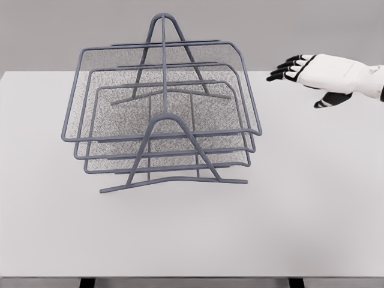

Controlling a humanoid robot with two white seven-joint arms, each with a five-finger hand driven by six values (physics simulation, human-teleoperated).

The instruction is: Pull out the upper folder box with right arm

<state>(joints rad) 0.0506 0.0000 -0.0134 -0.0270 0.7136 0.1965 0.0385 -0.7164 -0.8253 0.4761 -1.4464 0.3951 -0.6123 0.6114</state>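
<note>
A grey wire rack (163, 114) stands on the white table (300, 198), left of the middle. It holds three stacked mesh trays between two A-shaped frames. The upper tray (162, 135), the widest one, sits on top with its rim toward me. My right hand (303, 69) comes in from the right edge and hovers above the table's far right, well clear of the rack. Its dark-tipped fingers are stretched out toward the rack and hold nothing. The thumb hangs below the palm.
The two lower trays (165, 161) sit under the upper one, each a bit narrower. The rack's front A-frame foot (174, 183) rests on the table nearest me. The table's far edge runs behind the rack.
</note>
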